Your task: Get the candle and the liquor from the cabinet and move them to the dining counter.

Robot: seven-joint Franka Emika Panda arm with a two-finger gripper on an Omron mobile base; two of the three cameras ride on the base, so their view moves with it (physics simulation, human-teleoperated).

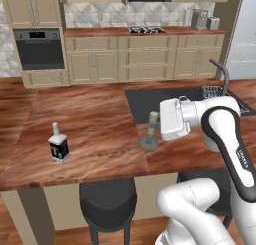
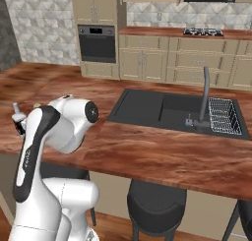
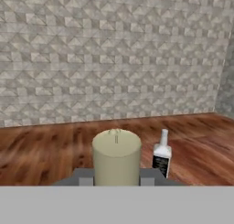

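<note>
The left and right base views are looking forward and down over the dining counter [image 1: 95, 119], sharing its black sink [image 2: 162, 112]. The hand view is looking level along the counter, close behind the candle [image 3: 117, 157].

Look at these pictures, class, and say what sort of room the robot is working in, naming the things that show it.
A home kitchen, rendered rather than real. A built-in oven sits among beige cabinets, a black sink with a tall faucet is set into the wood-grain dining counter, and stools stand under its edge.

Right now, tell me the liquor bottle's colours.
The liquor: white body, black label, clear neck, white cap; best in the left base view.
</note>
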